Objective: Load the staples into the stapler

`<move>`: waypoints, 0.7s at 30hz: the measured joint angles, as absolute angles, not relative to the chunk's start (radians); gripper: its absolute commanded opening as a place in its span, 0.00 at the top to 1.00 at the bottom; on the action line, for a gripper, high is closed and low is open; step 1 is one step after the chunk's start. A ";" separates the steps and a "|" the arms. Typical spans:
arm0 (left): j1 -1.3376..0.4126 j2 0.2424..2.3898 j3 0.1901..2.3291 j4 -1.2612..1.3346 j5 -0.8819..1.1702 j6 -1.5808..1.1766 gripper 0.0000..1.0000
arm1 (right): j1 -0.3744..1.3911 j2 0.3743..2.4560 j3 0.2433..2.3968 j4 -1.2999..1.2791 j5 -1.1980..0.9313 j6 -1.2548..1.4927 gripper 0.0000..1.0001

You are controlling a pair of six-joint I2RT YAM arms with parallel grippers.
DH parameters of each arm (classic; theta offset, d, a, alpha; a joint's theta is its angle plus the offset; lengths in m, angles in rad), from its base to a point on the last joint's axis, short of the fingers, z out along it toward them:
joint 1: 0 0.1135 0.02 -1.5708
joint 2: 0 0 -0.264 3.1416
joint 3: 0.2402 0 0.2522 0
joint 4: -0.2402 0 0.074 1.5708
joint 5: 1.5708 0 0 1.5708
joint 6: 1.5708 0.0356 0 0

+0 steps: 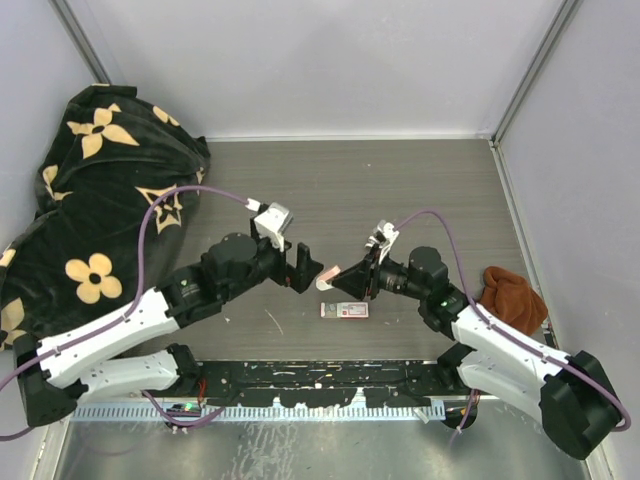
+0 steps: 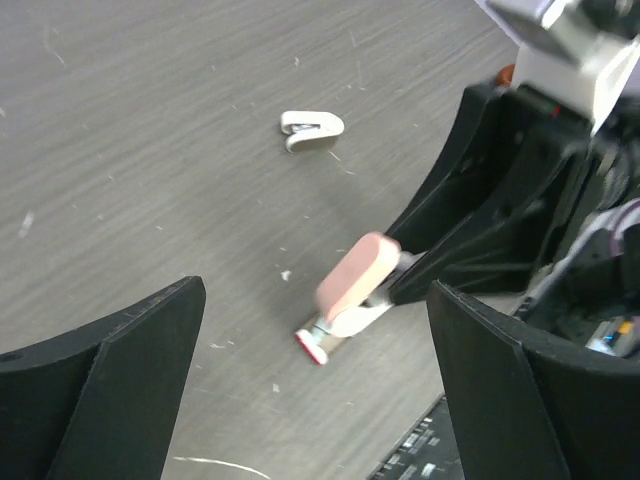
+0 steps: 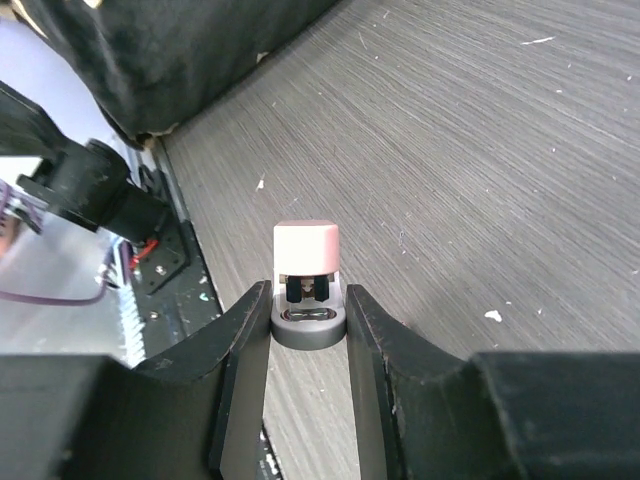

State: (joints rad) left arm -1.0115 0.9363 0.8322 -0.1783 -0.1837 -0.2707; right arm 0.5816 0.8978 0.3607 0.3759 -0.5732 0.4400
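My right gripper [image 1: 338, 277] [image 3: 308, 300] is shut on a small stapler [image 1: 328, 273] [image 3: 306, 247] with a pink top and a white body, and holds it well above the table. In the left wrist view the stapler [image 2: 357, 275] hangs tilted, and the red-edged box of staples shows behind its lower end. My left gripper [image 1: 303, 268] [image 2: 315, 295] stands wide open, facing the stapler from the left without touching it. The staples, a flat red-and-white box [image 1: 344, 310], lie on the table just below the right gripper.
A second small white stapler [image 2: 312, 128] lies on the table farther off. A dark flowered blanket [image 1: 100, 180] fills the left side. A brown cloth [image 1: 512, 295] lies at the right edge. A black rail [image 1: 320, 380] runs along the near edge.
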 measured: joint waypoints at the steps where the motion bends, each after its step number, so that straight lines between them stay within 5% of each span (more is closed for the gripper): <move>1: -1.007 0.958 0.870 -0.214 -0.179 -0.308 0.05 | 0.607 0.903 0.361 0.376 -0.548 0.408 0.99; 21: -1.006 1.227 1.077 -0.553 -0.089 -0.534 0.07 | 0.783 0.894 0.276 0.516 -0.378 0.039 0.99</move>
State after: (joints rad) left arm -1.0058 1.2270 1.0767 -0.5526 -0.0895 -0.5339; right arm 0.7834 0.8940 0.2764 0.5156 -0.3782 0.0387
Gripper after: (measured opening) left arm 0.936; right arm 0.388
